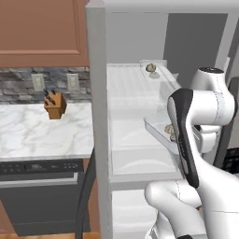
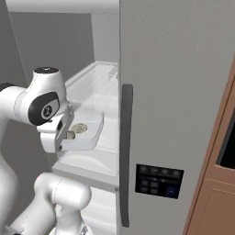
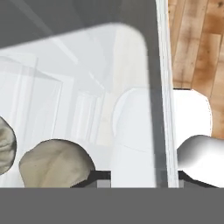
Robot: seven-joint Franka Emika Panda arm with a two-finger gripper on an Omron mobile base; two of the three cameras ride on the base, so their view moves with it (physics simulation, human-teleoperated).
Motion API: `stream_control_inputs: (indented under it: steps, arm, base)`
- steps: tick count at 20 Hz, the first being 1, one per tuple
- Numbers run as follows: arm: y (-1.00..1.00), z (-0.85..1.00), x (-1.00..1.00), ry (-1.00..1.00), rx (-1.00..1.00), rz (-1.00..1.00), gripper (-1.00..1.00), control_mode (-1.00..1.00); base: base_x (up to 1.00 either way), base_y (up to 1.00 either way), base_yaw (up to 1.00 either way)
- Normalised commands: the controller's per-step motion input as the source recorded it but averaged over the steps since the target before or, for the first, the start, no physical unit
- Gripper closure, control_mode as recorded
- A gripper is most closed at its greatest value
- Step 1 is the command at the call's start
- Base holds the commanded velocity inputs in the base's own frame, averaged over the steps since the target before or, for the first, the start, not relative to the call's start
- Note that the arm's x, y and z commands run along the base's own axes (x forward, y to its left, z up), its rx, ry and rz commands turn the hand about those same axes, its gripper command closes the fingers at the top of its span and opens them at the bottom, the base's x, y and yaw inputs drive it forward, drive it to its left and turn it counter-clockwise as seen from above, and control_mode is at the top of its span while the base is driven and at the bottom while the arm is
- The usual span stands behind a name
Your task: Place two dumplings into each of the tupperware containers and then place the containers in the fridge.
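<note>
The fridge (image 1: 95, 93) stands open. In front of the shelves my gripper holds a tupperware container (image 2: 92, 133) with two dumplings (image 2: 79, 128) in it; from the left base it shows at the shelves' right edge, the container (image 1: 156, 127) partly behind my arm. My gripper (image 2: 62, 137) is at its near rim. In the hand view the fingertips (image 3: 97, 176) grip the container's rim (image 3: 161, 87) between them, with dumplings (image 3: 54, 164) just inside. A second container (image 1: 163, 73) with a dumpling (image 1: 150, 68) sits at the back of the shelf above.
The fridge door (image 2: 179, 101), with a long handle (image 2: 126, 137) and black dispenser panel (image 2: 158, 180), stands close on the right. Left of the fridge, a marble counter (image 1: 42, 133) holds a knife block (image 1: 55, 105) above a dark dishwasher (image 1: 42, 196).
</note>
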Motion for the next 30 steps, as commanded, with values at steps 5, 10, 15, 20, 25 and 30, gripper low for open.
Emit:
stream_control_inputs:
  steps: [5, 10, 15, 20, 25, 30]
  arm:
    - [0.00, 0.00, 0.00, 0.00, 0.00, 0.00, 1.00, 1.00]
    - [0.00, 0.00, 0.00, 0.00, 0.00, 0.00, 1.00, 1.00]
    - [0.00, 0.00, 0.00, 0.00, 0.00, 0.00, 1.00, 1.00]
    - [0.00, 0.00, -0.26, -0.03, 0.00, 0.00, 1.00, -1.00]
    - [0.00, 0.00, -0.79, -0.16, 0.00, -0.02, 1.00, -1.00]
    - [0.01, 0.27, -0.23, -0.12, 0.00, -0.01, 1.00, -1.00]
  base:
    - [0.15, 0.35, 0.00]
    - [0.00, 0.07, 0.00]
    - [0.00, 0.00, 0.00]
    - [0.00, 0.00, 0.00]
    - [0.00, 0.00, 0.00]
    - [0.00, 0.00, 0.00]
